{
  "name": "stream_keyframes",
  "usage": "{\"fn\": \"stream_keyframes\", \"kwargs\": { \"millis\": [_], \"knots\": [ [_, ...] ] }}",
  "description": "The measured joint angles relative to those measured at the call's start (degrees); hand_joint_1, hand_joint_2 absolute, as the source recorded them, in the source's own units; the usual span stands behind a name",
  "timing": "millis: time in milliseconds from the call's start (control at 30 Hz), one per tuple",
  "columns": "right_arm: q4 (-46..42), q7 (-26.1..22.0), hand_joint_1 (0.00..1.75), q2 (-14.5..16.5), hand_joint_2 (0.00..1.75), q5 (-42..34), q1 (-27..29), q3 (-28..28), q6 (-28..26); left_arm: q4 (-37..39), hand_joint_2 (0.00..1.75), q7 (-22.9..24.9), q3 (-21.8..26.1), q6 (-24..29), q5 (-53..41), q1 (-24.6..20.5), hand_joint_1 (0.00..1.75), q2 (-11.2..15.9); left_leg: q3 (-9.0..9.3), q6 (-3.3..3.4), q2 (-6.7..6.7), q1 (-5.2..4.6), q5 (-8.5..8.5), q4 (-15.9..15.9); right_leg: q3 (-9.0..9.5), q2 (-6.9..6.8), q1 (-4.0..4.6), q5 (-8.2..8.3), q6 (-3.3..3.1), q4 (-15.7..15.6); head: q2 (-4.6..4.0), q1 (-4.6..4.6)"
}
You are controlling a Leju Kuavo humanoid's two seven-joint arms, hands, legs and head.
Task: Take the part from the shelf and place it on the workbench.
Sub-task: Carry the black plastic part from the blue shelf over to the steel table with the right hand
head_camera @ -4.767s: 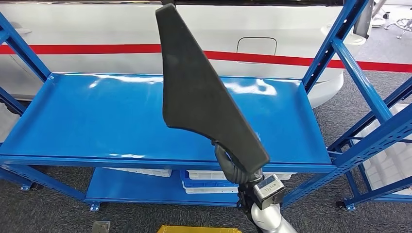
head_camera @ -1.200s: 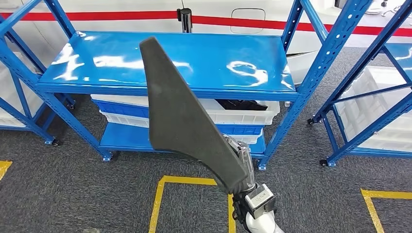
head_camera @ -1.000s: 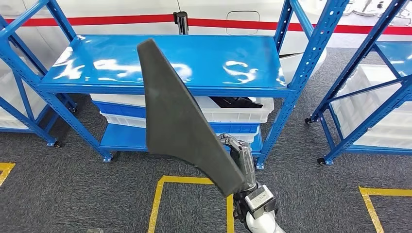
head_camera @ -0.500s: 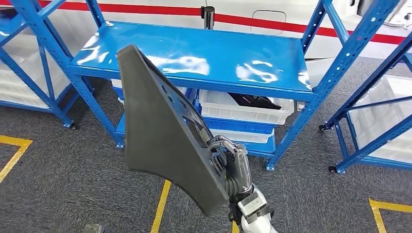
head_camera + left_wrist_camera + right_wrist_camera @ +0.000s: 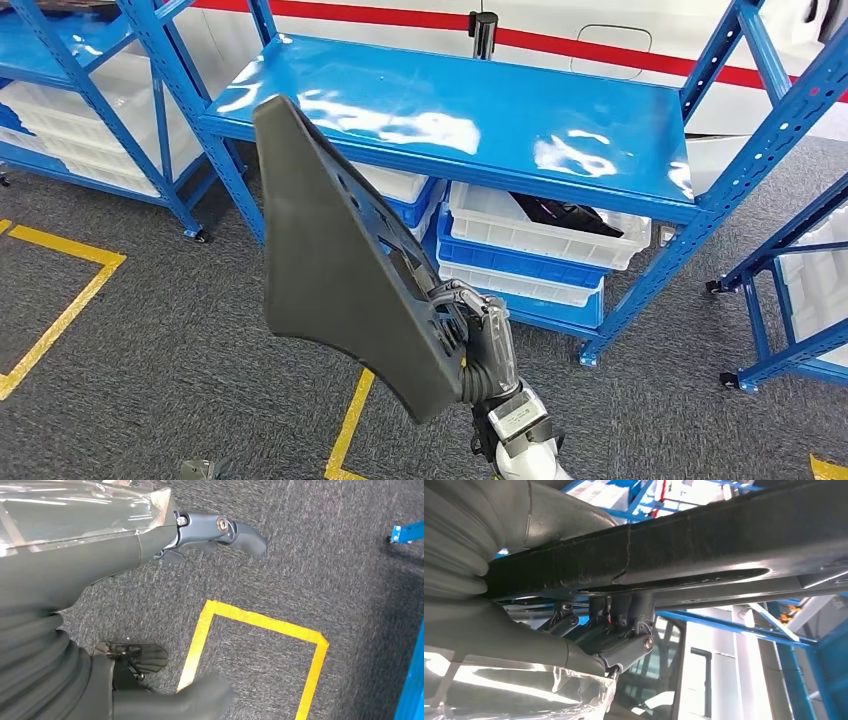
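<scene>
With your right hand point(image 5: 480, 335) clamped on the part point(image 5: 340, 260), carry it upright, clear of the shelf point(image 5: 455, 110) posts.

Workshop: blue steel shelving point(image 5: 455, 110), parts crates point(image 5: 540, 232), yellow floor tape point(image 5: 60, 310).

Bright, even indoor light from above fills the head view. White glare patches streak the glossy blue shelf point(image 5: 470, 105), while the matte dark part point(image 5: 340, 270) reflects almost nothing and keeps its surface detail. Shadows on the grey carpet point(image 5: 150, 350) are soft and faint. Straight shelf posts lean outward toward the frame edges. In the left wrist view the carpet weave and yellow tape point(image 5: 260, 625) are sharp; the left hand point(image 5: 210, 535) close to the lens is softer. The right wrist view is backlit: the windows point(image 5: 724, 680) are blown out white and the right hand point(image 5: 619, 640) sits in shade
</scene>
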Motion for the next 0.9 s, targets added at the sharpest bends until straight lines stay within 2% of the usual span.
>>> {"fn": "stream_keyframes", "kwargs": {
  "millis": [67,100,133,167,200,233,300,333,400,433,467,500,567,600,633,667,700,733,767,833,900],
  "knots": [
    [0.2,-0.4,1.75,0.2,1.75,-0.1,0.1,0.0,0.2,0.0,1.75,0.0,0.1,0.5,0.0,0.0,0.00,0.0,-3.56,-0.82,1.73,0.47,-3.71,7.6,-0.06,-1.20,0.22,-0.01,-0.21,0.0,0.00,-0.30],
    [0.4,-0.5,1.75,0.2,1.75,-0.1,0.1,0.0,0.3,0.0,1.75,0.0,0.2,0.6,0.1,0.0,0.00,-0.1,-5.07,-1.18,2.04,0.78,-4.77,10.8,-0.09,-1.81,0.28,-0.02,-0.21,0.0,0.00,-0.28],
    [0.6,-0.7,1.75,0.2,1.75,-0.1,0.2,0.0,0.5,0.0,1.75,0.0,0.5,0.8,0.2,0.0,0.00,-0.1,-5.67,-1.50,2.27,1.12,-4.72,12.0,-0.12,-2.42,0.30,-0.04,-0.19,0.0,0.00,-0.32],
    [0.8,-0.9,1.75,0.3,1.75,-0.1,0.2,0.0,0.7,0.0,1.75,0.0,0.7,0.9,0.3,0.1,0.00,-0.1,-5.15,-1.78,2.57,1.47,-3.66,11.0,-0.10,-2.99,0.28,-0.06,-0.17,0.0,0.00,-0.36],
    [1.1,-1.2,1.75,0.3,1.75,-0.1,0.2,0.0,0.9,0.0,1.75,0.0,1.0,1.0,0.4,0.1,0.00,-0.1,-3.64,-2.03,3.12,1.80,-1.95,8.0,-0.06,-3.50,0.25,-0.12,-0.09,0.0,0.00,-0.37],
    [1.3,-1.5,1.75,0.4,1.75,-0.2,0.2,0.0,1.1,0.0,1.75,0.0,1.3,1.1,0.5,0.1,0.00,-0.1,-1.48,-2.25,4.23,2.07,-0.18,4.0,0.02,-3.99,0.27,-0.22,0.08,0.1,0.00,-0.43],
    [1.8,-2.2,1.75,0.6,1.75,-0.3,0.2,0.0,1.5,-0.1,1.75,0.0,1.6,1.3,0.6,0.0,0.00,-0.1,1.62,-2.11,5.89,1.88,1.71,-2.1,0.06,-4.78,0.66,-0.53,0.71,0.2,0.00,-0.40],
    [2.1,-2.4,1.75,0.7,1.75,-0.5,0.2,0.0,1.7,-0.1,1.75,0.0,1.8,1.4,0.7,0.0,0.00,-0.1,2.16,-1.77,6.16,1.60,1.84,-3.4,0.05,-5.20,0.87,-0.65,1.07,0.2,0.00,-0.31],
    [2.6,-2.7,1.75,0.9,1.75,-0.7,0.1,0.0,2.0,-0.1,1.75,0.0,2.2,1.5,0.9,0.0,0.00,0.0,1.95,-0.67,5.05,0.99,1.87,-3.7,0.13,-6.06,1.04,-0.73,1.86,0.1,0.00,-0.06],
    [2.9,-2.7,1.75,1.0,1.75,-0.7,0.1,0.0,2.0,-0.1,1.75,0.0,2.4,1.5,1.0,0.1,0.00,0.0,1.96,-0.12,4.52,0.84,2.05,-3.9,-0.02,-5.91,0.95,-1.00,2.20,0.4,0.00,-0.04],
    [3.0,-2.8,1.75,1.1,1.75,-0.7,0.1,0.1,2.0,-0.1,1.75,0.0,2.6,1.5,1.0,0.1,0.00,0.0,1.99,0.46,3.96,0.75,2.27,-4.1,-0.50,-5.14,0.86,-1.76,2.29,1.6,0.00,-0.03],
    [3.2,-2.9,1.75,1.2,1.75,-0.8,0.1,0.1,2.0,-0.2,1.75,0.0,2.7,1.5,1.1,0.0,0.00,0.0,2.04,1.02,3.43,0.71,2.48,-4.2,-1.53,-4.00,0.76,-3.07,2.15,3.9,0.00,0.03],
    [3.6,-3.0,1.75,1.1,1.75,-0.8,0.2,0.1,2.0,-0.2,1.75,-0.1,2.8,1.5,1.1,0.0,0.00,0.1,1.90,1.72,2.25,0.53,2.63,-4.3,-5.25,-1.74,0.62,-6.48,1.42,11.7,0.00,0.21],
    [3.8,-3.0,1.75,1.0,1.75,-0.8,0.2,0.1,2.0,-0.2,1.75,0.0,2.8,1.6,1.1,0.0,0.00,0.1,1.84,1.89,1.58,0.38,2.66,-4.3,-7.11,-1.28,0.63,-7.63,1.28,15.3,0.00,0.30],
    [4.1,-3.0,1.75,0.9,1.75,-0.9,0.3,0.1,2.0,-0.2,1.75,0.0,2.9,1.6,1.1,0.1,0.00,0.2,1.80,1.95,0.81,0.23,2.69,-4.2,-8.24,-1.02,0.66,-7.91,1.37,17.2,0.00,0.32],
    [4.3,-3.1,1.75,0.9,1.75,-1.0,0.3,0.1,2.1,-0.2,1.75,0.0,2.9,1.6,1.2,0.2,0.00,0.2,1.81,1.99,0.03,0.09,2.72,-4.2,-8.34,-0.83,0.70,-7.26,1.63,16.9,0.00,0.34],
    [4.4,-3.1,1.75,0.9,1.75,-1.2,0.2,0.1,2.1,-0.2,1.75,0.0,2.9,1.7,1.2,0.2,0.00,0.1,1.85,1.99,-0.73,-0.03,2.73,-4.2,-7.37,-0.54,0.73,-5.85,1.95,14.6,0.00,0.33],
    [4.6,-3.1,1.75,0.9,1.75,-1.4,0.1,0.1,2.2,-0.2,1.75,0.0,3.0,1.7,1.3,0.2,0.00,0.1,1.87,1.97,-1.47,-0.10,2.74,-4.1,-5.62,0.26,0.72,-4.01,2.24,10.6,0.00,0.34],
    [4.8,-3.1,1.75,0.9,1.75,-1.8,-0.1,0.2,2.3,-0.4,1.75,0.0,3.1,1.8,1.5,0.3,0.00,0.1,1.79,1.86,-2.15,-0.24,2.73,-4.0,-3.94,1.32,0.69,-2.43,2.26,6.8,0.00,0.33],
    [5.1,-3.1,1.75,0.9,1.75,-2.5,-0.7,0.7,2.7,-0.9,1.75,0.0,3.6,1.8,1.8,0.8,0.00,0.0,1.41,1.49,-3.16,-0.36,2.78,-3.7,-1.94,2.68,0.69,-0.57,1.82,2.0,0.00,0.29],
    [5.4,-3.1,1.75,1.0,1.75,-3.0,-1.4,1.3,2.9,-1.7,1.75,0.0,4.2,1.9,2.3,1.8,0.00,0.0,1.04,0.86,-3.85,-0.22,2.98,-3.8,-1.79,2.17,0.76,-0.19,1.09,1.5,0.00,0.27]
  ]
}}
